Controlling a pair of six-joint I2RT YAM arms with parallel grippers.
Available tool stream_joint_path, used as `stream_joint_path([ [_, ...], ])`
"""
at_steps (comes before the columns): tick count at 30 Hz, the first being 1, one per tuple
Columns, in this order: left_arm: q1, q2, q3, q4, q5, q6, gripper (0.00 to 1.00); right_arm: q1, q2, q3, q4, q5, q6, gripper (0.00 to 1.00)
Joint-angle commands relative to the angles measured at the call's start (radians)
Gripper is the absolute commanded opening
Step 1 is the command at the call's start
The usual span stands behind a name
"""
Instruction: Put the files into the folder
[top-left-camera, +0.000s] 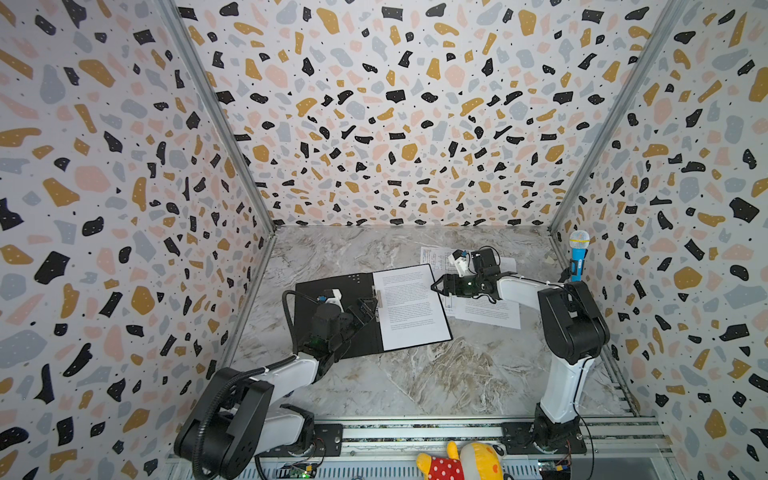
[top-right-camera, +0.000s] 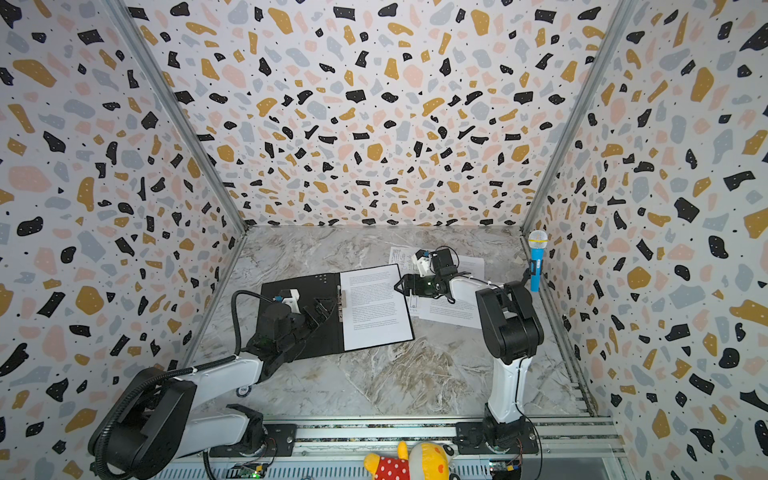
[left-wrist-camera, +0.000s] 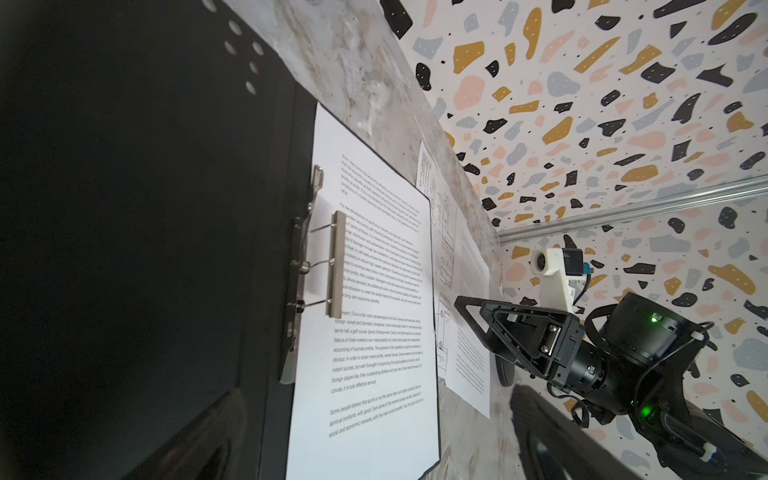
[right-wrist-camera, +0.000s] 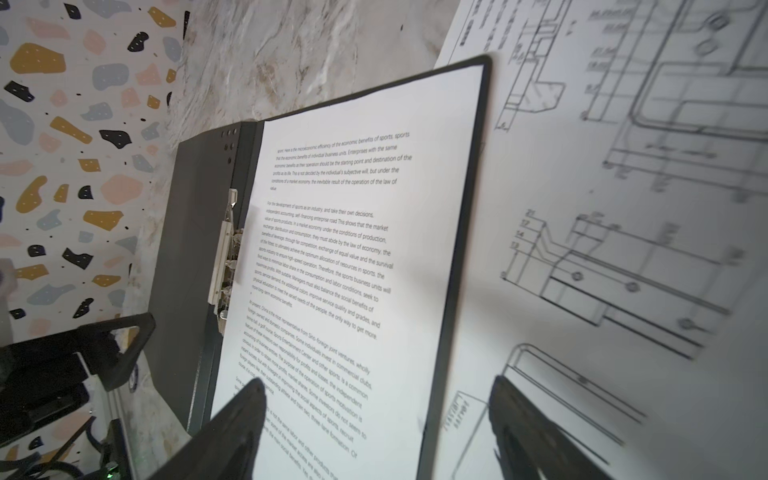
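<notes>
A thin flat folder (top-left-camera: 362, 343) lies spread open on the grey marble-patterned bench (top-left-camera: 415, 376), its black inside facing up. A white paper sheet of dense printed text (top-left-camera: 409, 307) rests flat on its right leaf. In the right wrist view the sheet's inner edge runs in beside the metal spine clip (right-wrist-camera: 224, 266); whether the clip presses on it cannot be told. The other two files lie on the bench just right of the folder, beneath the right arm. One is a white sheet of technical line drawings (right-wrist-camera: 623, 208), with the folder's right edge lying over its near side. The other is a second white sheet of printed text (top-left-camera: 490, 312), which partly overlaps the drawing sheet. The left gripper (top-left-camera: 365, 309) sits over the folder's bare left leaf, close beside the spine clip, with its jaws spread wide and nothing between them. The right gripper (right-wrist-camera: 374, 409) hangs over the folder's right edge, one finger (right-wrist-camera: 245, 415) above the text sheet in the folder and the other above the drawing sheet. Its jaws stand well apart and hold nothing.
</notes>
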Motion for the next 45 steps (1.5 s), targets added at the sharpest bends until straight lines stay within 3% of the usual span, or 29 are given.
stream_joint_path([
  [1, 0.0, -0.021, 0.038, -0.017, -0.02, 0.03, 1.0, -0.016, -0.121, -0.047, -0.023, 0.143, -0.058, 0.87],
  [4, -0.012, -0.021, 0.055, -0.024, -0.025, 0.035, 1.0, -0.051, -0.176, -0.103, -0.001, 0.23, -0.063, 0.9],
  [15, -0.154, 0.072, 0.187, -0.033, -0.059, 0.062, 1.0, -0.216, -0.197, -0.273, 0.002, 0.298, -0.018, 0.9],
  [28, -0.261, 0.232, 0.355, -0.022, -0.045, 0.086, 1.0, -0.218, -0.32, -0.555, 0.091, 0.263, 0.106, 0.88],
  [35, -0.356, 0.4, 0.523, -0.022, -0.005, 0.095, 1.0, -0.194, -0.447, -0.689, 0.123, 0.213, 0.187, 0.88],
  [41, -0.424, 0.563, 0.673, -0.027, 0.035, 0.099, 1.0, -0.174, -0.612, -0.775, 0.082, 0.232, 0.247, 0.87],
  [45, -0.453, 0.664, 0.767, -0.04, 0.076, 0.11, 1.0, -0.212, -0.746, -0.775, -0.001, 0.286, 0.222, 0.89],
])
